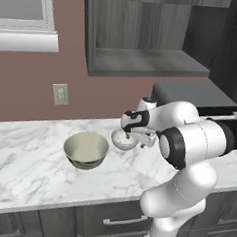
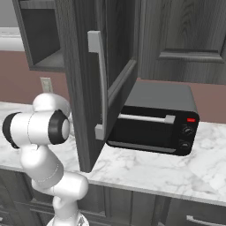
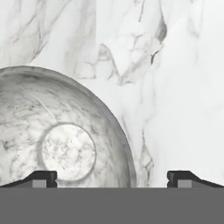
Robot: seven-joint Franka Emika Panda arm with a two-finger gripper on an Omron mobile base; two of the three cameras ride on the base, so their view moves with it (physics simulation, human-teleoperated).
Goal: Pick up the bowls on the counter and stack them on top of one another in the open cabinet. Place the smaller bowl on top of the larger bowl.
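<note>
**Claw wide open over the small bowl's rim**

We see the claw (image 3: pixel 112 177) spread wide, holding nothing, pointing down at the counter (image 3: pixel 183 87). In the hand view one fingertip (image 3: pixel 41 178) sits over the inside of the small glassy bowl (image 3: pixel 57 131); the other is outside the bowl, over bare marble, so the rim falls between them. We can't tell if the tips touch the bowl.

From the left base view, the claw (image 1: pixel 134 137) hangs right above the small bowl (image 1: pixel 123 140). The big olive bowl (image 1: pixel 86 149) stands upright just beside it, to the left, apart. Both rest on the counter (image 1: pixel 27 159). The open cabinet (image 1: pixel 146 37) hangs on the wall above. A black toaster oven (image 2: pixel 154 121) sits on the counter (image 2: pixel 145 170) to the right.
</note>
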